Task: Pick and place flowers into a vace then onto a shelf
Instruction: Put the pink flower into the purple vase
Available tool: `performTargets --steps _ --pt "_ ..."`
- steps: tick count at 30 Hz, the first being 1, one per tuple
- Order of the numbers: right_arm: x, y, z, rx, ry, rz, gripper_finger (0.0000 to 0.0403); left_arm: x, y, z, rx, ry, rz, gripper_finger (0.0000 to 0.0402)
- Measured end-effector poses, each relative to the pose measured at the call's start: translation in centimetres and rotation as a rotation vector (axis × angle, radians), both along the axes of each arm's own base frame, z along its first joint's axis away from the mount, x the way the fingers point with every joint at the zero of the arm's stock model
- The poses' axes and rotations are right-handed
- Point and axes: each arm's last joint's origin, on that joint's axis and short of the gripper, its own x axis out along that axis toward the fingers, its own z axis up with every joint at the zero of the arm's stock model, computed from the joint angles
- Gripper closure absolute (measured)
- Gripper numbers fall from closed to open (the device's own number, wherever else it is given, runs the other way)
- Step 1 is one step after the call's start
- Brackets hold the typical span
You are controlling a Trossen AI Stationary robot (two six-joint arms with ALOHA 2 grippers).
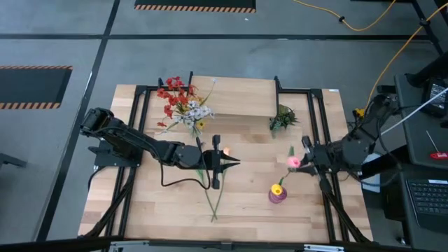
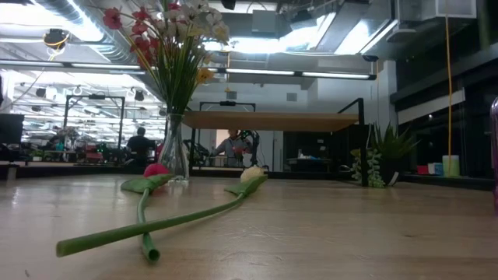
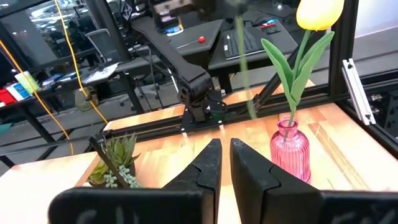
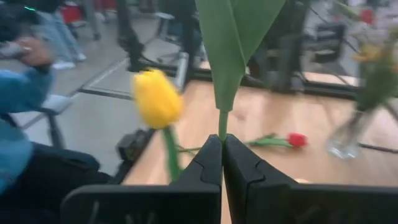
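Note:
My right gripper (image 1: 305, 155) (image 4: 222, 138), at the table's right, is shut on a pink tulip (image 1: 294, 162). Just in front of it a yellow tulip (image 1: 278, 187) stands in a small pink vase (image 3: 290, 149). My left gripper (image 1: 234, 162) (image 3: 225, 152) hovers at mid-table, its fingers almost together with nothing between them. Below it a red tulip (image 2: 156, 169) and a pale orange tulip (image 1: 225, 149) lie flat on the table. A clear vase (image 2: 174, 152) of red, white and yellow sprays (image 1: 183, 101) stands by the shelf (image 1: 234, 96). My right gripper pinches the pink tulip's green stem (image 4: 222, 124) between its two fingers, just below a broad leaf (image 4: 233, 43). The fingers reach in roughly level from the table's right side and lie across the stem. The stem rises upright above them, clear of the table.
A small green leafy sprig (image 1: 283, 119) stands right of the shelf. Black metal rails (image 1: 318, 126) run along the table's left and right sides. A person's blue sleeve (image 4: 15, 93) shows beyond the table edge, and people work in the room behind.

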Motion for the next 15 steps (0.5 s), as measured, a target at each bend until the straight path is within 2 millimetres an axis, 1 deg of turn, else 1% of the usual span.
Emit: performTargets --steps 4,9,15 --pt "-0.4 1.0 0.0 0.030 -0.038 0.041 0.0403 0.0 0.0 0.0 0.000 0.000 0.000 0.0375" --pt "-0.8 1.8 0.0 0.053 -0.048 0.059 0.0403 0.0 0.0 0.0 -0.018 -0.002 0.002 0.0376" --pt "0.0 3.1 -0.7 0.023 -0.022 0.059 0.0403 0.0 0.0 0.0 -0.019 -0.002 0.002 0.0379"
